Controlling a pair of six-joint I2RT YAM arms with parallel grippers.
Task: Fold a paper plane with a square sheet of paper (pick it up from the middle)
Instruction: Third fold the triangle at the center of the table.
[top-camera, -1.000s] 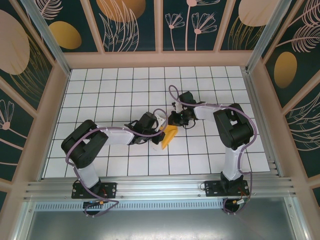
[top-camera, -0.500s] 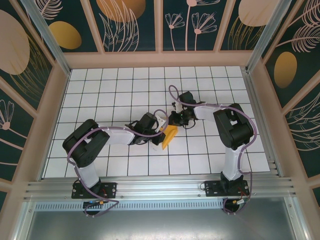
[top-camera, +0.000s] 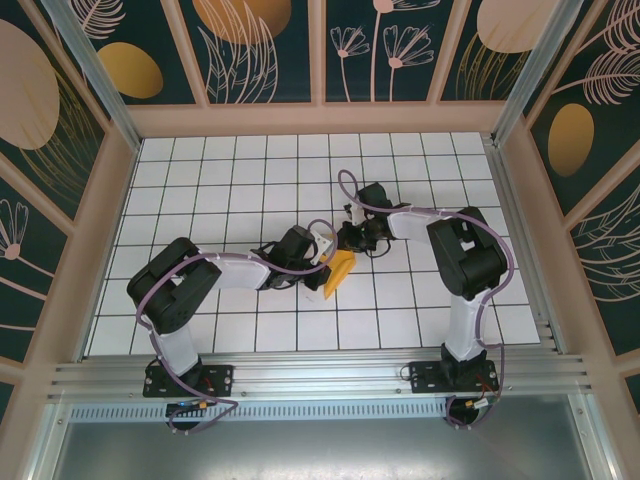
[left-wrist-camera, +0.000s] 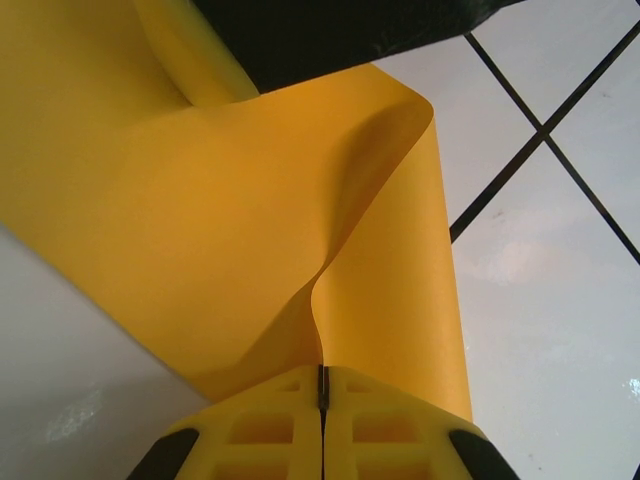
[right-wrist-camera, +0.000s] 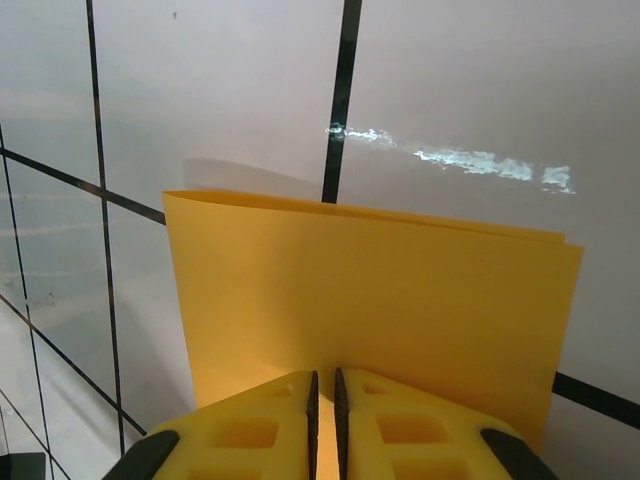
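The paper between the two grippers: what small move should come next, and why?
Probably the right gripper should let go and back off slightly. The left gripper is shut on the paper, which bulges in a loose curve there, while at the right gripper it is a flat doubled sheet. Freeing that end may let the left one lay it down for creasing.

The left gripper (left-wrist-camera: 322, 378), its yellow plastic jaws pressed together at 6 o'clock, pinches the curled orange-yellow sheet of paper (left-wrist-camera: 200, 220), which rises toward 11 o'clock beside white black-lined table tiles (left-wrist-camera: 540, 300) at 3 o'clock.
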